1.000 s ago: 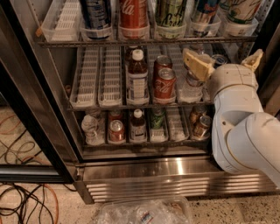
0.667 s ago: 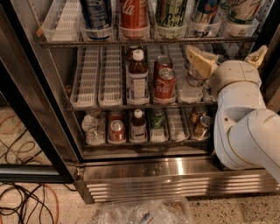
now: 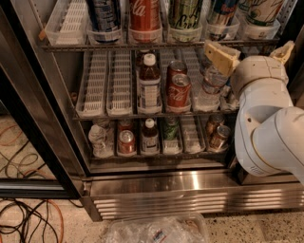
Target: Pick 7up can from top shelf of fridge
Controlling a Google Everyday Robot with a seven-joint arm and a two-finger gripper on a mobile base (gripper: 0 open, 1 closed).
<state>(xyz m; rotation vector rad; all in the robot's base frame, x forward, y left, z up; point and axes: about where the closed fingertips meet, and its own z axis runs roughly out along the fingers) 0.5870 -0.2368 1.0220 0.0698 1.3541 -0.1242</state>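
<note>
The fridge (image 3: pixel 190 187) stands open in front of me. Its top shelf (image 3: pixel 156 46) carries a row of cans in plastic lane trays. The 7up can (image 3: pixel 262 10), pale with green print, stands at the far right of that row, its top cut off by the frame. To its left stand a blue-silver can (image 3: pixel 222 12), a green-and-yellow can (image 3: pixel 185 13), a red Coca-Cola can (image 3: pixel 145 14) and a dark blue can (image 3: pixel 104 14). My gripper (image 3: pixel 254 53) is just below the top shelf's right end, under the 7up can, with its tan fingers (image 3: pixel 220 57) spread apart and empty.
The middle rack holds a brown bottle (image 3: pixel 149 85), two Coke cans (image 3: pixel 178 90) and water bottles (image 3: pixel 211 85). The lower rack holds more cans and bottles (image 3: pixel 149 137). The dark door frame (image 3: pixel 33 142) stands open at the left. Cables (image 3: pixel 28 218) and a plastic bag (image 3: pixel 156 230) lie on the floor.
My gripper and arm have risen a little towards the top shelf's right end. Nothing in the fridge has moved.
</note>
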